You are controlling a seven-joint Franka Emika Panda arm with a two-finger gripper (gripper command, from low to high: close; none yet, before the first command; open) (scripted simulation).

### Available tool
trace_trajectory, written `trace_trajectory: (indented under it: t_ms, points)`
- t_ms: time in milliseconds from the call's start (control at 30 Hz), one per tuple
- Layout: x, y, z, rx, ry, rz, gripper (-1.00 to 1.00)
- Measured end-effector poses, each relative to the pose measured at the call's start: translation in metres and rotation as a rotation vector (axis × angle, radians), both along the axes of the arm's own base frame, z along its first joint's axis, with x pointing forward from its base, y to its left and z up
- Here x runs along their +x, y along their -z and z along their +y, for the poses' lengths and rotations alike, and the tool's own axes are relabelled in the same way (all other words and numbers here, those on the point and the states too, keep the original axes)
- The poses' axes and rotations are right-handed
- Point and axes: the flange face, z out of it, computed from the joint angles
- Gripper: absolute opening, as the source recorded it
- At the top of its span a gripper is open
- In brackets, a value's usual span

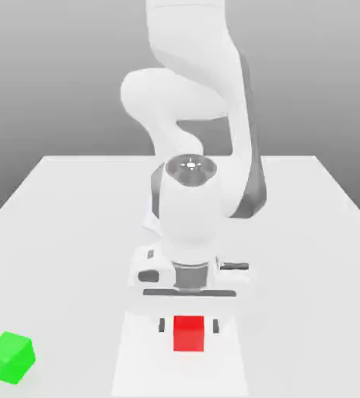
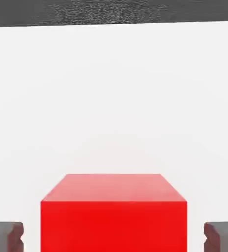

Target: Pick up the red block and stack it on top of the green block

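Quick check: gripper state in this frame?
Gripper: open, one finger on either side of the red block with gaps visible in the hand view, holding nothing.

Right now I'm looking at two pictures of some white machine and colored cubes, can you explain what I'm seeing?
These are simulator renders of a white robot arm on a white table. The exterior view looks at the scene from off the arm; the hand view comes from a camera on the arm's hand, looking past its fingers. The gripper, its two-finger claw, sits open around a red block, one finger on each side with gaps between. Nothing is held yet. A green block lies apart, toward the exterior view's left.
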Motion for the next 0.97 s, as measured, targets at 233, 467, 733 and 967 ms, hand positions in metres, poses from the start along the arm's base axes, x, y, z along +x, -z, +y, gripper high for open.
trace_trajectory:
  t_ms: [233,467,733,967]
  points:
    - [0.001,-0.026,0.000,0.000,0.000,0.000,-1.00]
    - [0.031,-0.073,-0.084,0.005,0.241,0.002,-1.00]
    - [0.047,-0.089,-0.267,0.003,0.689,0.000,-1.00]
    - [0.045,-0.042,-0.282,0.001,0.722,0.000,1.00]
